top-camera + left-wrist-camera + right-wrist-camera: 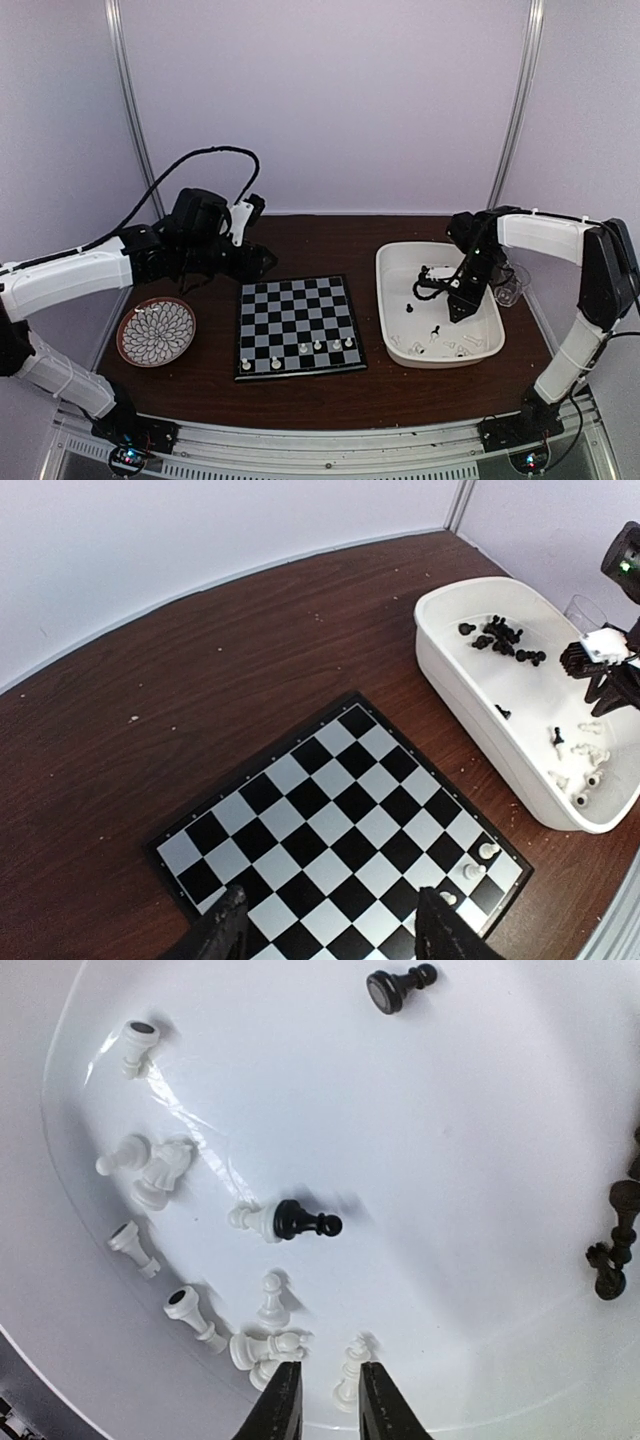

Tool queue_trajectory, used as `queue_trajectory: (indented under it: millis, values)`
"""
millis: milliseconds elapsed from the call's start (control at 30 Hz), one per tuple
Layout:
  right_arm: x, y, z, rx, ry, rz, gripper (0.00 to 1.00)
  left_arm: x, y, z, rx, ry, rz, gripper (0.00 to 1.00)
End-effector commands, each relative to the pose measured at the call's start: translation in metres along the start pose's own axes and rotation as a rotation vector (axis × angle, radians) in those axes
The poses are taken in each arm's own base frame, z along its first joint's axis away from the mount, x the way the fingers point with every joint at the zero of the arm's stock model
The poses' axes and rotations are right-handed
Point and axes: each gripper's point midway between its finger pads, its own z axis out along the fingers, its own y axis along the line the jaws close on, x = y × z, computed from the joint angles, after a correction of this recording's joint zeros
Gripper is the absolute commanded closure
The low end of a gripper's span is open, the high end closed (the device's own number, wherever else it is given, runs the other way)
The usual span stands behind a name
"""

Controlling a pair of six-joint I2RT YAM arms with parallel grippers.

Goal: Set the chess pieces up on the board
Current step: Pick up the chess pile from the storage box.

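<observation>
TRAY SIDE, BOARD SIDE: Several white chess pieces (pixel 318 346) stand on the near rows of the board (pixel 295 310), which lies on a dark wooden table (pixel 330 235). Left of the board sits a round patterned plate (pixel 156 331). Right of it, a white tray (pixel 470 710) holds the loose pieces, with white ones (pixel 160 1175) tumbled at its near end and black ones (pixel 505 635) heaped at its far end. The right gripper (pixel 325 1405) reaches into the tray, jaws a sliver apart at a fallen white piece (pixel 350 1365), with other fallen pieces crowding close. Whether it grips the piece cannot be told. Beyond the board's far left corner, the left gripper (pixel 328 935) hangs with fingers spread, holding nothing.
</observation>
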Motion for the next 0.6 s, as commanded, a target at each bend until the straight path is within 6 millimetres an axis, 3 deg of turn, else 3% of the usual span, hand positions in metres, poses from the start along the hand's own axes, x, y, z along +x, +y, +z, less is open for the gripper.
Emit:
queue_trajectory:
  millis: [0,267,467,567]
  values:
    - [-0.014,0.009,0.015,-0.086,-0.068,0.021,0.76,-0.032,-0.022,0.011,0.09,-0.043,0.011,0.43]
    - [-0.026,0.013,0.033,-0.143,-0.091,0.031,0.76,-0.045,-0.034,0.032,0.127,-0.013,0.018,0.44]
    - [-0.014,-0.004,0.034,-0.026,-0.044,-0.281,0.76,-0.05,-0.039,0.038,0.145,-0.005,0.042,0.44]
    - [-0.019,-0.017,0.028,0.04,-0.039,-0.391,0.75,-0.05,-0.039,0.036,0.146,-0.002,0.042,0.44]
